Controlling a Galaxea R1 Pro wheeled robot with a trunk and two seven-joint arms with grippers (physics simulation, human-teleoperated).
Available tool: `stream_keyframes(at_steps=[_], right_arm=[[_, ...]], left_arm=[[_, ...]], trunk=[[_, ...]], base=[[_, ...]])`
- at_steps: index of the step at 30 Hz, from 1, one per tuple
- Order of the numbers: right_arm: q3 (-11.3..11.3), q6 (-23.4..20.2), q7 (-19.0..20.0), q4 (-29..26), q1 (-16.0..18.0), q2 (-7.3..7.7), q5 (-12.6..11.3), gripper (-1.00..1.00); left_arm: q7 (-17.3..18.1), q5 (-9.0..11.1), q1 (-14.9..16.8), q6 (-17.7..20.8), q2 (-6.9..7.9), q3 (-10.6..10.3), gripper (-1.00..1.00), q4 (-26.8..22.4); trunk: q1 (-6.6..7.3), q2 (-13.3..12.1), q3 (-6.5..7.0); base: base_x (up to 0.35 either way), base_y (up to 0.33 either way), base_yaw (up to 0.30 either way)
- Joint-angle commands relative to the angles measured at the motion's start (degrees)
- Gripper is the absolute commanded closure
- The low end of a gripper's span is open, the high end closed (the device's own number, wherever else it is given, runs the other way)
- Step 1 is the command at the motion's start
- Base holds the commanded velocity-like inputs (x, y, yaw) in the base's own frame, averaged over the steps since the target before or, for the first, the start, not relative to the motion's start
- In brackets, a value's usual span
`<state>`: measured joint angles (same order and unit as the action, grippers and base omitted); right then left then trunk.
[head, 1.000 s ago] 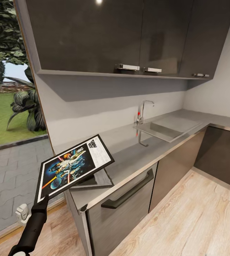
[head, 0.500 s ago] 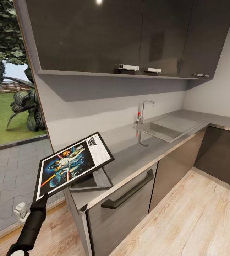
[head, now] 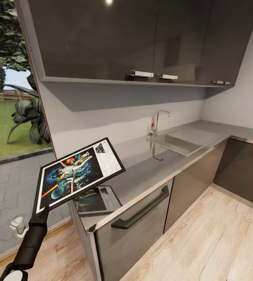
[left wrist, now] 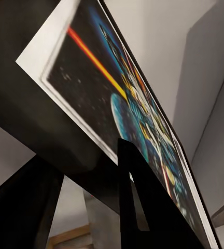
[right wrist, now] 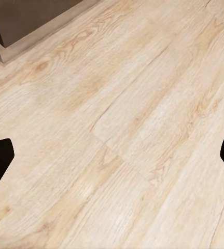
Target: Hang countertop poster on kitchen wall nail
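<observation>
Dark grey upper cabinets (head: 142, 39) span the top of the head view; below them the kitchen countertop (head: 142, 171) runs from lower left toward the right edge, then turns along the right wall; sink (head: 187, 139) with tap (head: 157, 121) sits right of centre; dark base cabinets (head: 142, 218) under it, one with a long black handle; pale wood floor (head: 204, 242) fills lower right; window with lawn and plants at far left. The poster (head: 77, 173) is off the worktop, in the air at left-centre of the head view, tilted with its far edge higher, over the counter's left end; its reflection shows on the metal beneath. Left gripper (head: 42, 212) at lower left of the head view is clamped on the poster's near bottom corner, black arm trailing to the bottom-left corner; in the left wrist view the poster (left wrist: 127, 114) slants from upper left to lower right, with one black finger (left wrist: 138, 207) across its printed face and the other on its back side. Right gripper (right wrist: 112, 155): right wrist view shows both fingertips at the frame's left and right edges, spread wide with nothing between, above the wood floor (right wrist: 117, 104).
</observation>
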<state>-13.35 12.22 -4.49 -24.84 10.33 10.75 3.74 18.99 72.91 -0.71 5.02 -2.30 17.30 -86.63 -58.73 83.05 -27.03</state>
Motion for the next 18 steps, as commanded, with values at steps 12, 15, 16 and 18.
stream_keyframes(at_steps=[12, 15, 16, 18], right_arm=[[-0.2, 0.2, 0.0, 0.1, 0.0, 0.03, 0.4, -1.0], [-0.2, 0.2, 0.1, 0.1, 0.0, 0.05, 0.4, -1.0], [-0.1, 0.2, 0.1, 0.1, 0.0, 0.06, 0.5, -1.0], [-0.1, 0.2, 0.1, 0.1, 0.0, 0.06, 0.5, -1.0]], left_arm=[[0.3, 0.6, 0.0, 0.5, -0.04, 0.1, 1.0, -0.1], [0.3, 0.6, 0.0, 0.5, -0.02, 0.1, 1.0, -0.1], [0.3, 0.6, 0.0, 0.5, -0.02, 0.1, 1.0, -0.1], [0.3, 0.6, 0.0, 0.5, -0.01, 0.1, 1.0, -0.1]], trunk=[[0.0, 0.0, -0.04], [0.0, 0.0, -0.04], [0.0, 0.0, -0.04], [0.0, 0.0, -0.04]], base=[[-0.179, 0.0, 0.0], [-0.328, 0.0, 0.0], [-0.332, 0.0, 0.0], [-0.334, 0.0, 0.0]])
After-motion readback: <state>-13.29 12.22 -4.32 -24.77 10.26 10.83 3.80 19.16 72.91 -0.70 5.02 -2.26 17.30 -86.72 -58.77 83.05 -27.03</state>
